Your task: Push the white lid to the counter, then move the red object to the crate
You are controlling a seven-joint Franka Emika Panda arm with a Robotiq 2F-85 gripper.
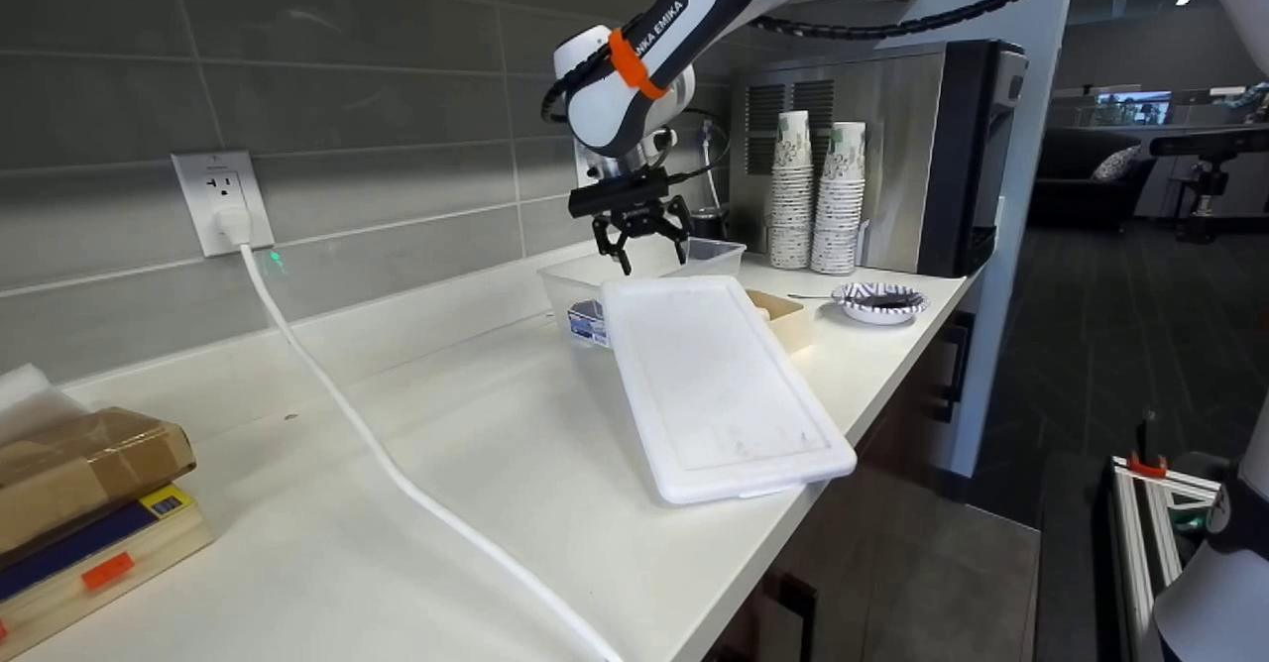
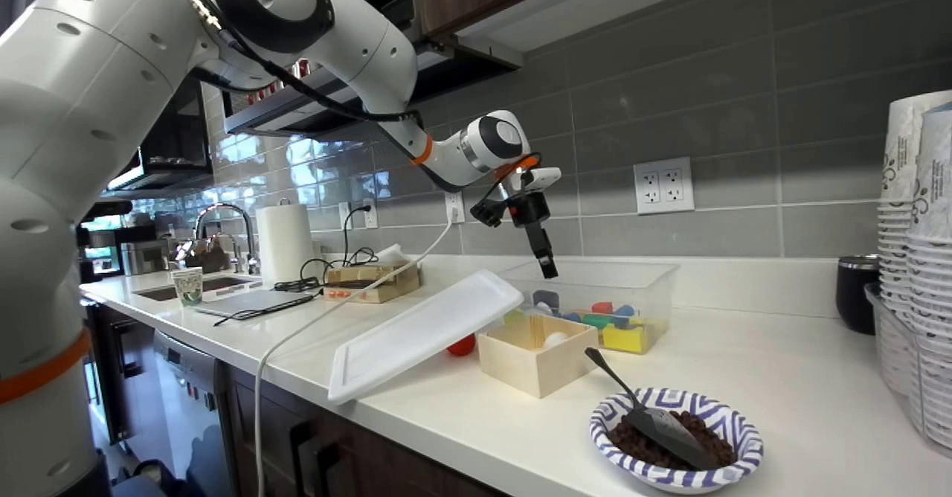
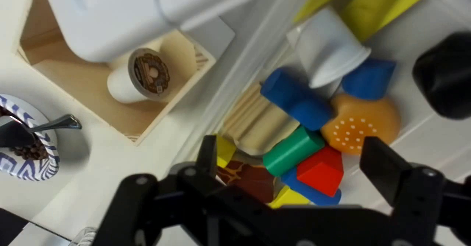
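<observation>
White lid [image 1: 724, 385], purple-and-white patterned bowl [image 2: 747, 443]

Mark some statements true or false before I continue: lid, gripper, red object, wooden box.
1. The open gripper hangs above the clear plastic bin. True.
2. In the wrist view, the white lid covers part of the wooden box. True.
3. The white lid lies flat. False: it slants, one end raised.
4. In an exterior view, the white lid partly hides a round red object. True.
5. The wooden box is inside the clear plastic bin. False: it stands on the counter.
6. The gripper grips the white lid. False: it holds nothing.
</observation>
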